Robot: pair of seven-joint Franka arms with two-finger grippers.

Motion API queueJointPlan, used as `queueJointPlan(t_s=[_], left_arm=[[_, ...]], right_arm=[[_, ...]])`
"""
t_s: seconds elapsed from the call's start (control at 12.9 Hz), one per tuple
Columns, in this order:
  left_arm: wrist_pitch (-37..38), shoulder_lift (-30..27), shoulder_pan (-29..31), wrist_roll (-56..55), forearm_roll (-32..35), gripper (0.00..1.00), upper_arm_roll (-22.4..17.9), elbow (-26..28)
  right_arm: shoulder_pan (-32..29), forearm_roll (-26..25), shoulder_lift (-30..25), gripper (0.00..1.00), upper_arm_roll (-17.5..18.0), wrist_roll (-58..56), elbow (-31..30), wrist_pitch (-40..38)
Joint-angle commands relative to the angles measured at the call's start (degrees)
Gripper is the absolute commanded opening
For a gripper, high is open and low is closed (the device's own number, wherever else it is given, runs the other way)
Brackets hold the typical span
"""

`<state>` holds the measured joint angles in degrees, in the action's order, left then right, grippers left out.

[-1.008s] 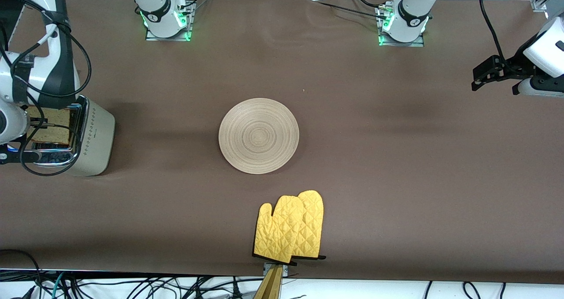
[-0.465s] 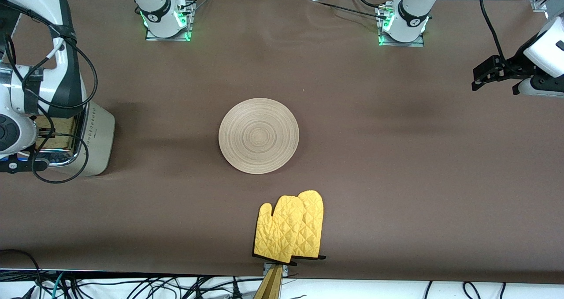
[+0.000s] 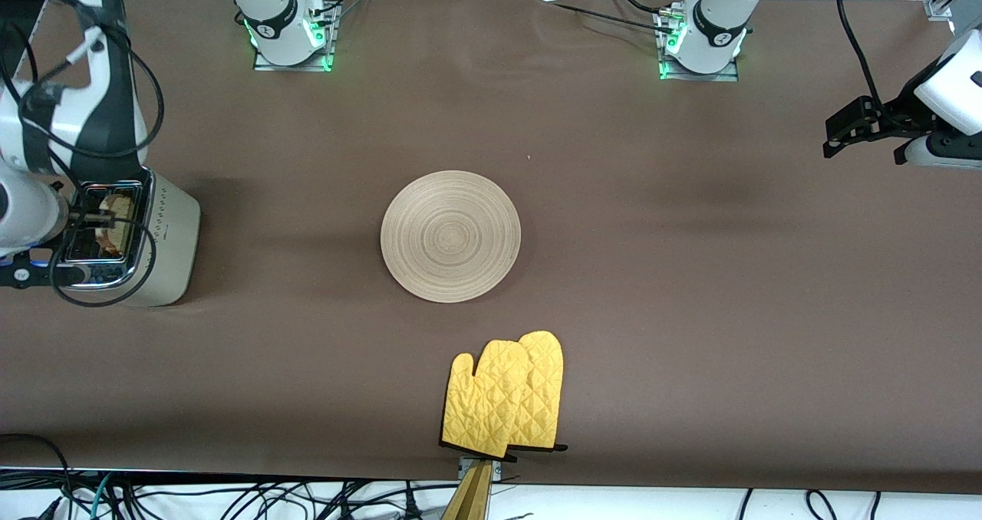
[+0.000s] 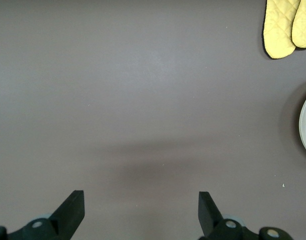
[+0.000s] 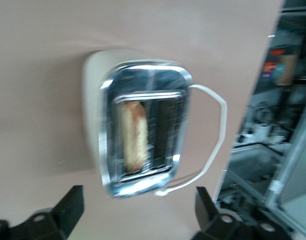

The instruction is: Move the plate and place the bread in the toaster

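The table (image 3: 690, 290), covered in brown cloth, carried everything in play. The plate (image 3: 450, 235) lay flat near its middle, with nothing on it. By the look of it, the plate's part of the job was already done, though the pictures alone could not confirm where it was meant to end up.

The toaster (image 3: 165, 244) stood toward the right arm's end of the table, well apart from the plate. In the right wrist view its chrome top faced the camera, and the bread (image 5: 133, 134) sat down in one of the two slots, on edge, with the other slot empty. The white cord (image 5: 213, 130) looped off beside the toaster's body. So the bread step appeared finished too; what could be left was pressing the lever, which the task did not ask for.

A pair of yellow oven mitts (image 3: 506, 399) lay nearer the front camera than the plate, untouched.

The right pincer (image 5: 135, 212) hung over the toaster with its jaws spread wide and nothing between them, clear of the bread. The left pincer (image 4: 140, 212) waited over bare cloth toward the left arm's end of the table, its fingers likewise wide apart and empty, with the plate's rim and the mitts just at the edge of its wrist view.

Judged from this, the task was essentially complete, with only the arms' retreat remaining.
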<state>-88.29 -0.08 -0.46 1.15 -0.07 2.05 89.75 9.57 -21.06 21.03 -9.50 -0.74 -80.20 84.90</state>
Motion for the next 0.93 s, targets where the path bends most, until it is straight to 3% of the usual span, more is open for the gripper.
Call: queueJointPlan(t_s=[0.0, 0.08, 0.23, 0.31, 0.54, 0.7, 0.85], left_arm=[[1.8, 0.7, 0.5, 0.0, -0.6, 1.0, 0.0, -1.5], [1.8, 0.7, 0.5, 0.0, -0.6, 1.0, 0.0, -1.5], [1.8, 0.7, 0.4, -0.2, -0.6, 1.0, 0.1, -1.5], [1.9, 0.7, 0.5, -0.2, -0.6, 1.0, 0.0, -1.5], [1.9, 0.8, 0.5, -0.3, -0.6, 1.0, -0.1, -1.2], [1.9, 0.9, 0.5, -0.4, -0.6, 1.0, -0.3, -1.2], [1.9, 1.0, 0.6, -0.4, -0.6, 1.0, -0.4, -1.2]], right_arm=[[-0.3, 12.6, -5.8, 1.0, -0.1, -0.7, -0.5, -4.3], [-0.3, 17.2, -7.2, 1.0, -0.3, -0.1, -0.6, -5.6], [-0.3, 21.3, -9.4, 1.0, -0.1, -0.1, -0.7, -6.5], [-0.3, 21.9, -10.6, 1.0, -0.1, -0.1, -2.0, -5.5], [-5.0, 21.8, -20.7, 1.0, 3.9, -0.1, -18.2, 8.2], [-12.1, 21.5, -20.7, 1.0, 12.5, -0.4, -17.5, 8.5], [-11.9, 21.8, -20.8, 1.0, 11.4, -0.7, -16.9, 8.2]])
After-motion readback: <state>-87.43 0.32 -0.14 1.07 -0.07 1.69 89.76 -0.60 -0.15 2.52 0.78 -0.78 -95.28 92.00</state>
